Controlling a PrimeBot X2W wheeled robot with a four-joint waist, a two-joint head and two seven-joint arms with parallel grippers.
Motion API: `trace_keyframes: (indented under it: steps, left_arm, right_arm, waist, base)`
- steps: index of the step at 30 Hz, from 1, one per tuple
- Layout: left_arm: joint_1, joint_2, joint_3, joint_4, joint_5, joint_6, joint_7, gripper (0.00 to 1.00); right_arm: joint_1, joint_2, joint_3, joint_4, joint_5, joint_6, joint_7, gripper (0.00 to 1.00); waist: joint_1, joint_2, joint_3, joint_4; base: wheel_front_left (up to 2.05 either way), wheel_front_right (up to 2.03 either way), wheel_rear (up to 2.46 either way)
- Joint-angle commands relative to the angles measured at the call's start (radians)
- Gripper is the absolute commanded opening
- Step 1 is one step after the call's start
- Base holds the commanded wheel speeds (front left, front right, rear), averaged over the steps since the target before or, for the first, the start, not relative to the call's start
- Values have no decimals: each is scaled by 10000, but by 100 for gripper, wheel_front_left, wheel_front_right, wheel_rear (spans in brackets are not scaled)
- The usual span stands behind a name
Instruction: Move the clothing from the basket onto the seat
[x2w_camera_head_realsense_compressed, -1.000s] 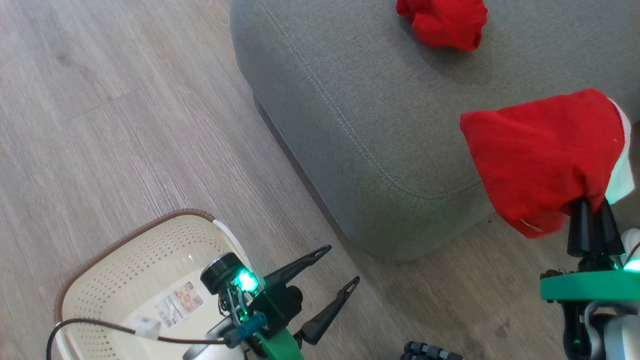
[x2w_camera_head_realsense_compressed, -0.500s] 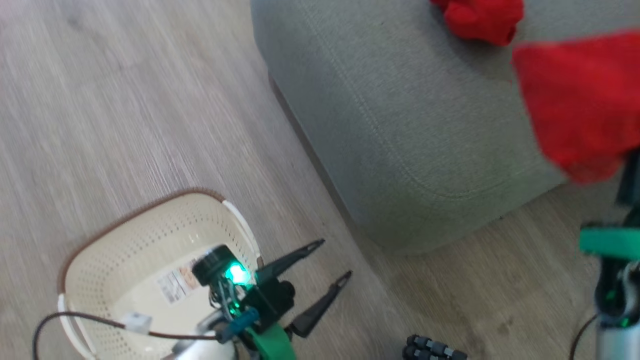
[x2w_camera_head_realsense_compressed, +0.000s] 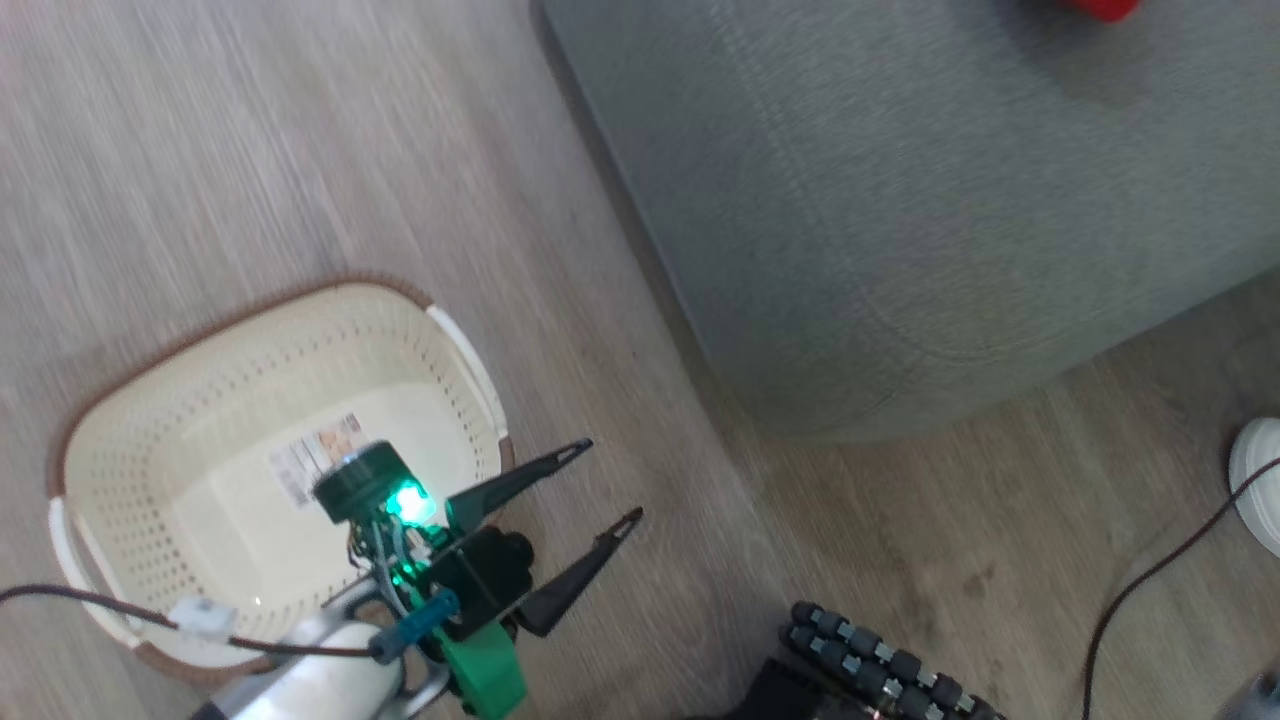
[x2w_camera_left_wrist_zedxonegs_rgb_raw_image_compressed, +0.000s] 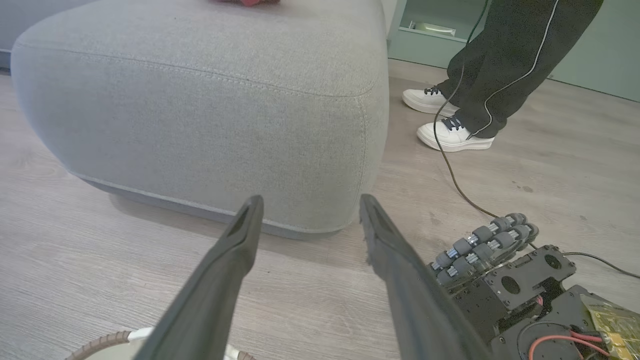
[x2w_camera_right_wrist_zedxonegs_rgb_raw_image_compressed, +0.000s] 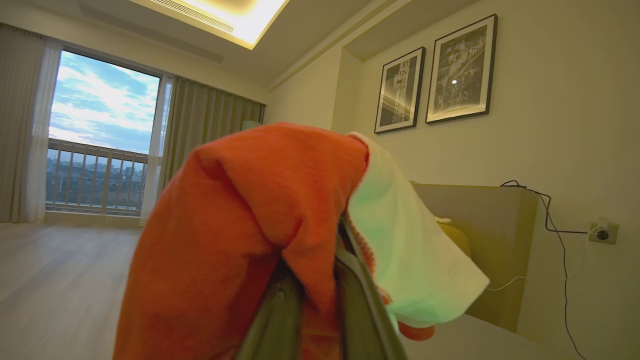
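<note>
Head view: the basket (x2w_camera_head_realsense_compressed: 330, 292) stands on the wood floor (x2w_camera_head_realsense_compressed: 200, 150) with its paper label (x2w_camera_head_realsense_compressed: 315, 458) bare on the bottom, so no clothing is left inside. The left gripper (x2w_camera_head_realsense_compressed: 610, 480) hangs just beside the basket's rim, jaws spread wide and holding nothing. The seat (x2w_camera_head_realsense_compressed: 900, 200) lies at the upper right, and a sliver of a loose red garment (x2w_camera_head_realsense_compressed: 1100, 8) rests on its top at the frame edge. Left wrist view: the seat's front corner faces the spread fingers. A person (x2w_camera_left_wrist_zedxonegs_rgb_raw_image_compressed: 500, 60) stands beside the seat, with a cable (x2w_camera_left_wrist_zedxonegs_rgb_raw_image_compressed: 450, 165) trailing across the floor. Right wrist view: the right gripper (x2w_camera_right_wrist_zedxonegs_rgb_raw_image_compressed: 320, 300) is clamped on the panelled garment (x2w_camera_right_wrist_zedxonegs_rgb_raw_image_compressed: 250, 210), which is held up off any surface, drapes over both fingers and hides their tips. Judged step: deliver this last garment to the seat. Procedure: bring the right gripper over the seat's top, well inside the stitched edge. Lower it until the cloth rests on the cushion, then part the jaws fully. Because fabric hangs over the fingers, withdraw along their own line to avoid dragging it off. Keep the arm apart from the person and the cable.
</note>
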Motion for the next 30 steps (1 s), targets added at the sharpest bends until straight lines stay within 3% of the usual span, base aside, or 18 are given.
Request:
trace_keyframes:
  steps: [1,8,16,30]
  left_arm:
    - [-217,202,246,-391,-49,-8,-51,100]
    - [-576,718,331,-627,-107,-8,-51,100]
    - [-794,1099,449,-851,-147,-8,-51,100]
    - [-1146,1050,740,-1045,-140,-8,-51,100]
  right_arm:
    - [-288,-312,-1,-201,-5,-2,-49,0]
    - [-1839,-1200,-703,1216,-173,-2,-47,0]
    - [-3143,-1750,-1109,3191,-525,-2,-47,0]
    - [-3182,-742,-1878,5781,-1873,-2,-48,0]
  waist:
    - [-3,0,469,197]
    - [-3,0,1417,670]
    - [-3,0,2263,1215]
    - [-3,0,3027,1945]
  base:
    - [0,0,0]
    - [0,0,0]
    - [0,0,0]
    - [0,0,0]
